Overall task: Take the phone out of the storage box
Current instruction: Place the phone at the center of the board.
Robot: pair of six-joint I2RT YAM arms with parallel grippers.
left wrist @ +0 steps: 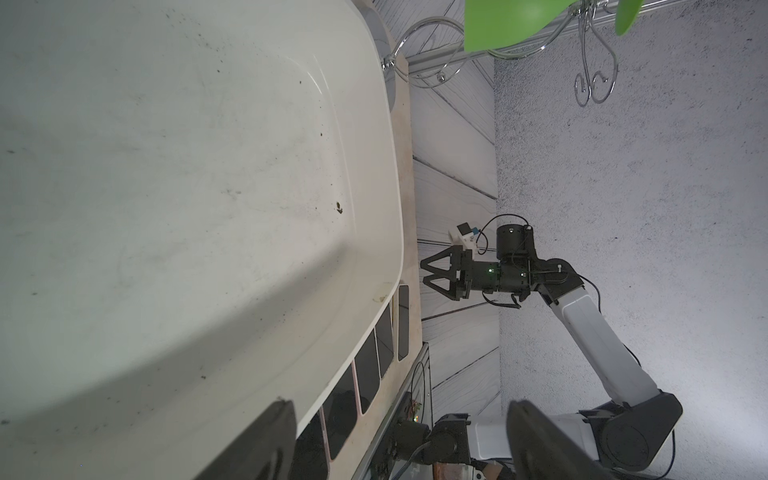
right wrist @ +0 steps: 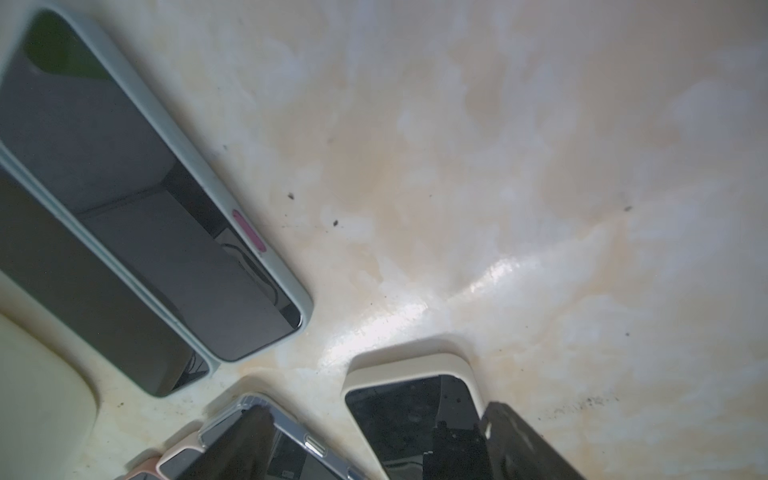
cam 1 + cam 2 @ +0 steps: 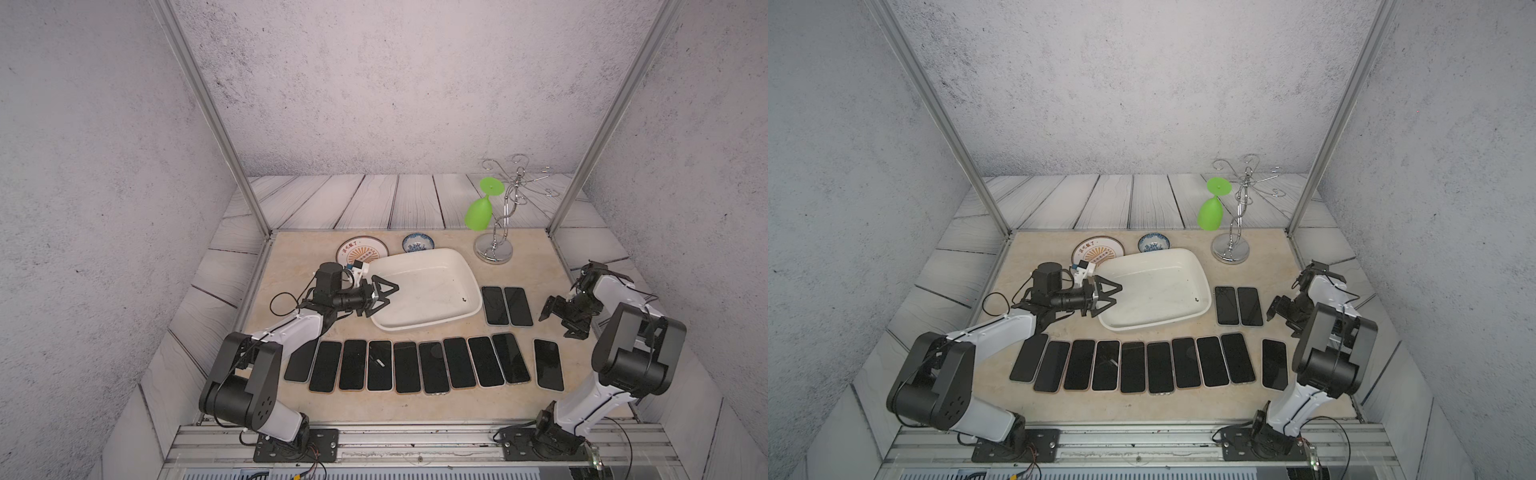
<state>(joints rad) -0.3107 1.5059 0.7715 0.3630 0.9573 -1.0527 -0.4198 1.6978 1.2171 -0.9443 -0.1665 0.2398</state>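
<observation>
Storage box (image 3: 428,291) sits mid-table (image 3: 415,407). A row of phones (image 3: 406,368) lies in front, two phones (image 3: 495,305) just right, plate (image 3: 353,251) and dish (image 3: 417,242) behind.

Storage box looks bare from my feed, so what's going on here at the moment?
The storage box holds no phone; only specks of dirt show on its floor. Every phone in view lies flat on the table: a long row of phones along the front, a single phone apart at its right end, and a pair of phones beside the box's right side. The left end effector is open and empty at the box's left rim. The right end effector is open and empty too, right of the pair.
</observation>
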